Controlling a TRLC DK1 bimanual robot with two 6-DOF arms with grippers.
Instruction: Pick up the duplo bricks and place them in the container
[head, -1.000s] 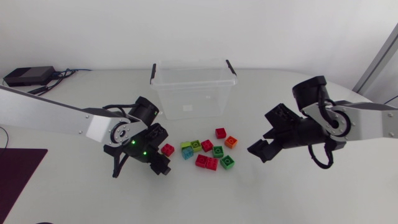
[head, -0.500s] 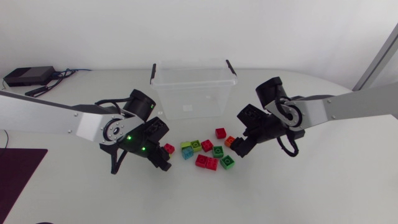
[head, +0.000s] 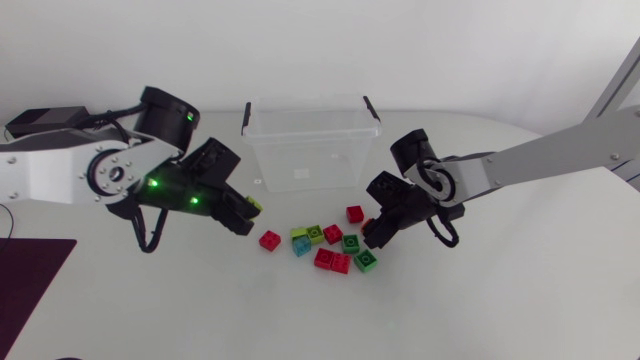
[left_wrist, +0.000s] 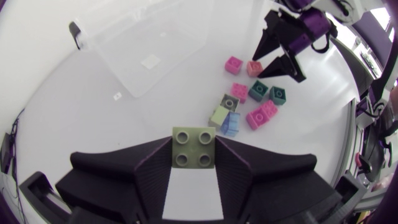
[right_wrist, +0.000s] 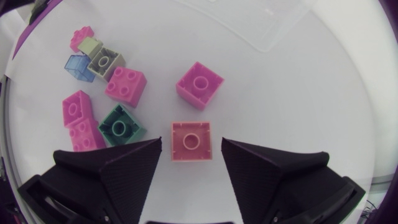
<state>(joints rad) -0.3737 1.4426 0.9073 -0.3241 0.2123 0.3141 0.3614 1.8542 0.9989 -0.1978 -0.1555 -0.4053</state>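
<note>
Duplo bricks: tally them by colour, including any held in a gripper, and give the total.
Red bricks: 5
Dark green bricks: 2
Lime bricks: 2, one in the left gripper
Olive brick: 1
Blue brick: 1
Orange brick: 1
Total: 12

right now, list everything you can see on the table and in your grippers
container: one, clear, far side of the table, behind the pile
red bricks: at least four, spread through the pile
dark green bricks: two, on the pile's right-arm side
olive brick: one, middle of the pile
blue brick: one, beside the olive brick
pale green bricks: two, one on the table against the blue brick, one held
orange brick: one, on the table between open fingers
black box: one, far left corner, with cables
left gripper: shut on a pale green brick
right gripper: open, around the orange brick
</note>
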